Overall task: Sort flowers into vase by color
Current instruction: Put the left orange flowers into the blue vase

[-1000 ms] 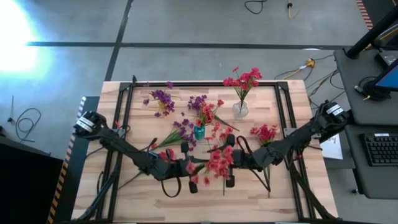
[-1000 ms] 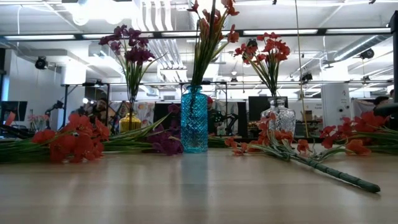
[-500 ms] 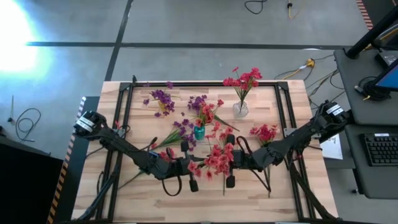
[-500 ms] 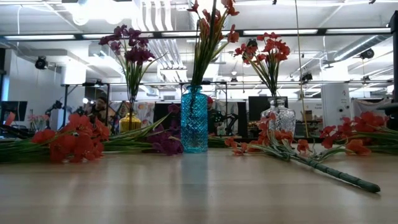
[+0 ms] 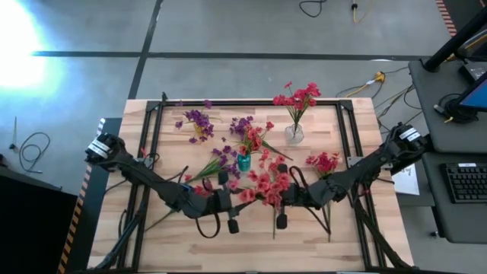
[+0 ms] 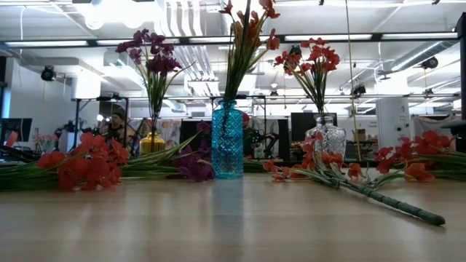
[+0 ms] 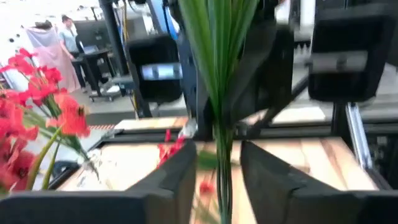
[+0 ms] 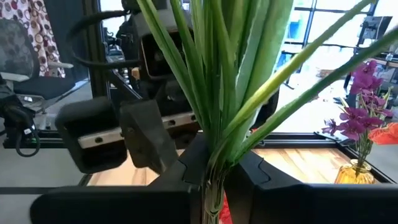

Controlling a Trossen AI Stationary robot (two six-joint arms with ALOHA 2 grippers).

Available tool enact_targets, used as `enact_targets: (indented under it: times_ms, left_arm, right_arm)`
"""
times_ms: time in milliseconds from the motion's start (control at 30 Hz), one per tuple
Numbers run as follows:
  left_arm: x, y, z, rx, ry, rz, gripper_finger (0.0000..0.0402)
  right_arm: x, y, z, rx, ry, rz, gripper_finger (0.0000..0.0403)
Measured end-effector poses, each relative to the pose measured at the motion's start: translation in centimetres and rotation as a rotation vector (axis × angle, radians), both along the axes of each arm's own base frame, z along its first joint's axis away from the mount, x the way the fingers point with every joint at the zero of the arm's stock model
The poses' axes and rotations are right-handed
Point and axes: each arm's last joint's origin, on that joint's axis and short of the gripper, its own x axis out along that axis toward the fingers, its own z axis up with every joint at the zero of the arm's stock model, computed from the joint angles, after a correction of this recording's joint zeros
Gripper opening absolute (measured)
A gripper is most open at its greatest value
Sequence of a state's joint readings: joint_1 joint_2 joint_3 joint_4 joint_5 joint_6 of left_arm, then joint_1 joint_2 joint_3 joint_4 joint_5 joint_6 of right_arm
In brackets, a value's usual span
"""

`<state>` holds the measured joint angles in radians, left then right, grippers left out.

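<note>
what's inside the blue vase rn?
The blue vase holds green stems with red blossoms on top. The high view also shows purple blossoms over it; those stems do not sit inside. The patterned glass hides the stem ends.

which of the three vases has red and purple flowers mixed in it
None of them; the blue vase, the middle one, holds only red blossoms. The yellow vase holds only purple blossoms and the clear glass vase only red.

Red sprig (image 5: pixel 264 186) between the left end effector (image 5: pixel 226 199) and right end effector (image 5: pixel 281 198), mid-table.
</note>
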<state>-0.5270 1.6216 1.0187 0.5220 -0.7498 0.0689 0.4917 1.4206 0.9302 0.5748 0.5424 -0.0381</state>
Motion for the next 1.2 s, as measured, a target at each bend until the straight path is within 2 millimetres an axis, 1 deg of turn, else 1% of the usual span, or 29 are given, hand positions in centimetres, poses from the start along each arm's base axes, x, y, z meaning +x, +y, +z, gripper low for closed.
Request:
enact_targets:
  times_ms: [133, 233, 300, 500, 667, 800, 1000, 1200]
  left_arm:
    - [-1.1, 0.3, 0.5, -0.003, 0.075, -0.002, 0.0169]
    - [-2.0, 0.6, 0.7, -0.005, 0.137, 0.000, 0.0190]
    - [-2.7, 0.9, 1.1, -0.012, 0.167, 0.004, 0.0196]
    - [-5.2, 2.1, 1.9, -0.009, 0.264, 0.073, 0.0199]
    - [-7.2, 3.2, 2.6, -0.045, 0.311, 0.142, 0.0199]
    - [-8.6, 4.0, 2.8, -0.066, 0.356, 0.167, 0.0199]
    - [-9.8, 4.7, 2.9, -0.068, 0.403, 0.190, 0.0199]
    - [-10.1, 4.9, 3.2, -0.078, 0.397, 0.193, 0.0199]
  right_arm:
    - [0.0, -0.5, 0.3, 0.000, -0.006, -0.020, 0.0032]
    - [0.3, -1.1, 0.4, -0.006, -0.008, -0.041, 0.0032]
    - [0.4, -1.7, 0.4, -0.007, -0.008, -0.059, 0.0032]
    - [1.2, -4.1, 0.6, -0.001, -0.012, -0.136, 0.0032]
    - [1.9, -6.2, 0.6, 0.008, -0.018, -0.202, 0.0032]
    - [2.3, -7.6, 1.1, 0.012, -0.033, -0.246, 0.0032]
    - [2.7, -9.1, 1.6, 0.003, -0.047, -0.295, 0.0032]
    - [2.8, -9.9, 1.6, 0.000, -0.047, -0.317, 0.0032]
